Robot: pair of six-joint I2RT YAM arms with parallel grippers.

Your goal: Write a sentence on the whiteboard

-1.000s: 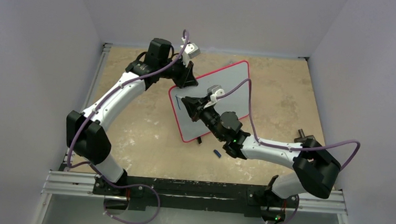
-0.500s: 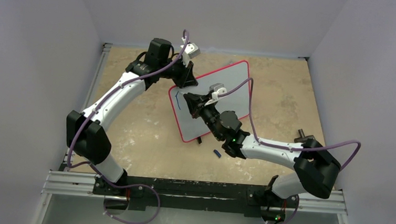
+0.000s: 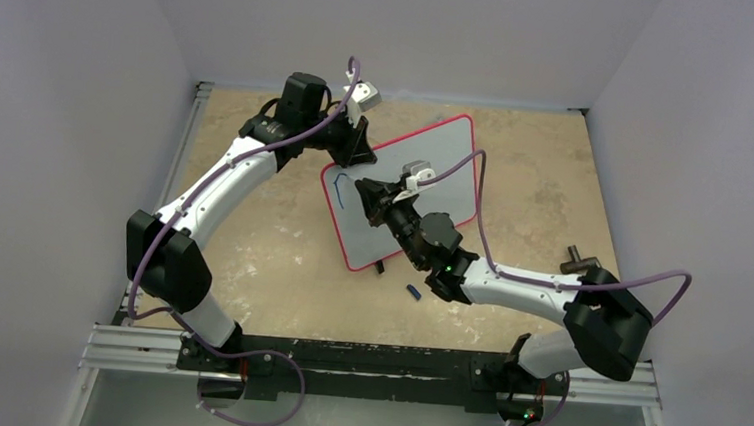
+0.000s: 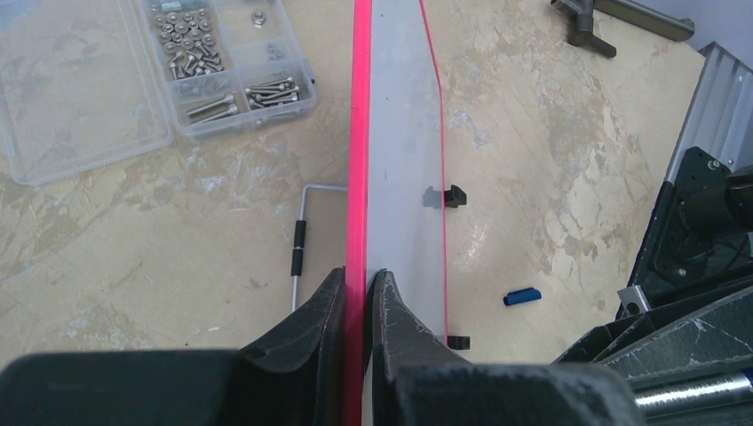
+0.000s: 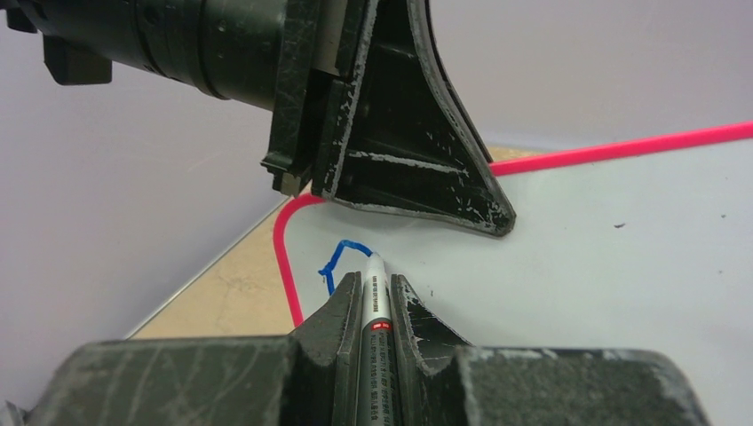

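Observation:
The whiteboard (image 3: 436,142), white with a thin red frame, stands tilted on the table. My left gripper (image 3: 357,156) is shut on its upper left red edge; in the left wrist view the fingers (image 4: 360,280) pinch the frame, and the board (image 4: 400,133) runs away edge-on. My right gripper (image 5: 373,284) is shut on a grey marker (image 5: 376,311). The marker's tip touches the board (image 5: 604,231) at the end of a short blue line (image 5: 336,259) near the rounded corner. From above, the right gripper (image 3: 366,194) sits over the board's left part.
A blue marker cap (image 3: 413,292) lies on the table below the board. A clear box of screws (image 4: 222,71) and a thin metal rod (image 4: 299,248) lie behind the board. A black T-shaped tool (image 3: 578,257) stands at the right. Black clip feet (image 4: 454,196) hold the board's lower edge.
The right gripper has moved up and to the right along the board, and the blue line has gained a hooked top. The left arm has held still.

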